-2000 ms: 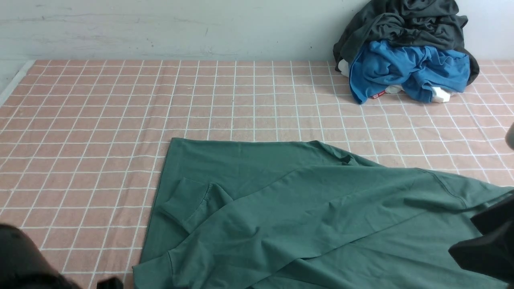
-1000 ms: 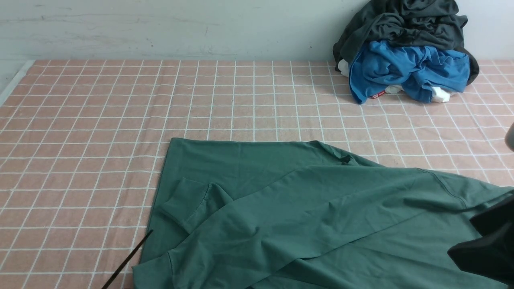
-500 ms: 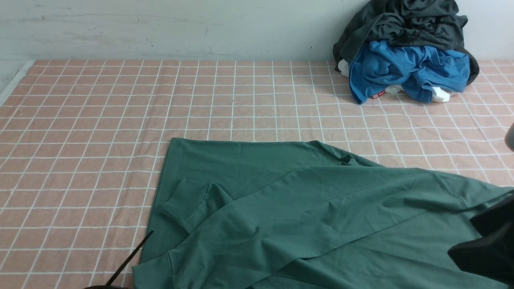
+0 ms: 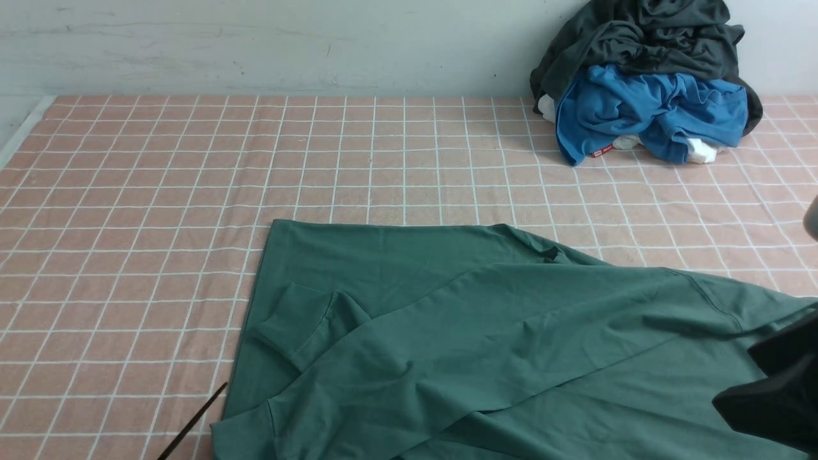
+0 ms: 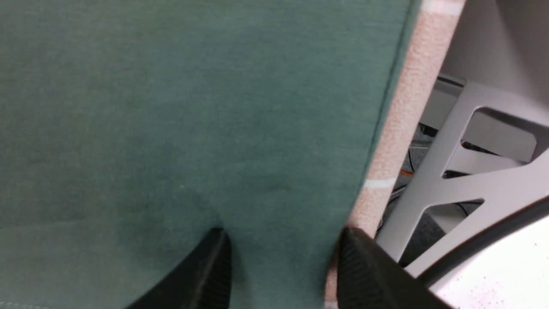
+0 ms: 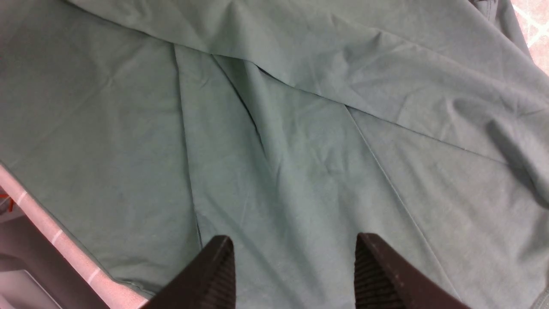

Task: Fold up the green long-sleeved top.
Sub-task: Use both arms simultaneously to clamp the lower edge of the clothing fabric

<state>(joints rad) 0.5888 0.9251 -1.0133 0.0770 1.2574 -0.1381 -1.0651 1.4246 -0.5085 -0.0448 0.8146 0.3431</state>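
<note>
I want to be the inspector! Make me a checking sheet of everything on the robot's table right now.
Surface: pink checked cloth, lying flat.
Job's things: green long-sleeved top spread out, a sleeve laid across it.
Clutter: dark grey garment heaped on blue garment, far right.
Hands: left hand open over the top's edge; right hand open over the top.
Cables: thin dark line at near left, maybe a cable.
Surroundings: pale wall behind.
</note>
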